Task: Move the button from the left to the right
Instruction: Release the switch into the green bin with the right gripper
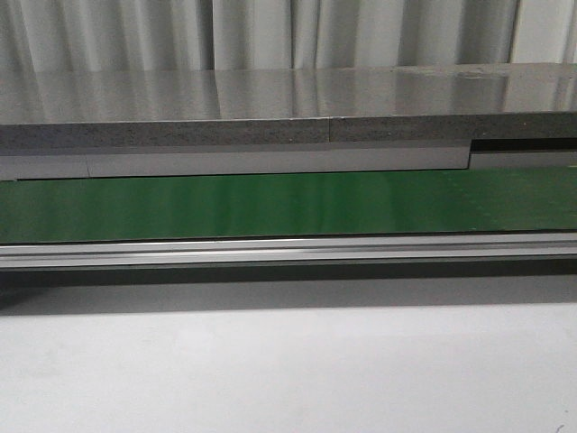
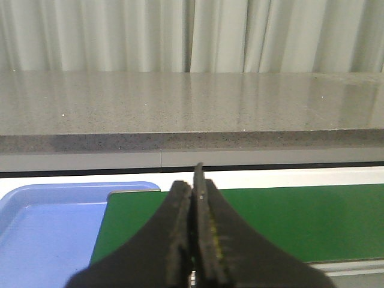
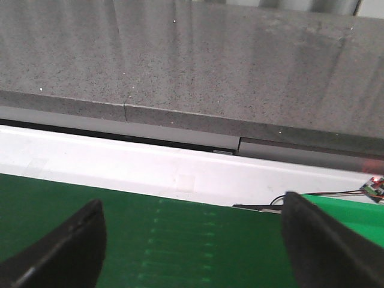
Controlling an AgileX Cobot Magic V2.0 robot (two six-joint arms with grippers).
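The button is not visible in any view; its position cannot be confirmed. The green conveyor belt (image 1: 270, 206) runs bare across the front view. The left gripper (image 2: 195, 198) has its fingers pressed together, holding nothing, above the belt beside a blue tray (image 2: 48, 228). The right gripper (image 3: 192, 240) stands spread wide over the belt. Recommended: locate the button first, then part the left fingers before descending

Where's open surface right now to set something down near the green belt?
The green belt shows bare from end to end, between the grey stone ledge and the metal rail. The white tabletop before the rail is bare too. The blue tray beside the belt looks empty. Nothing crowded; no button in view.
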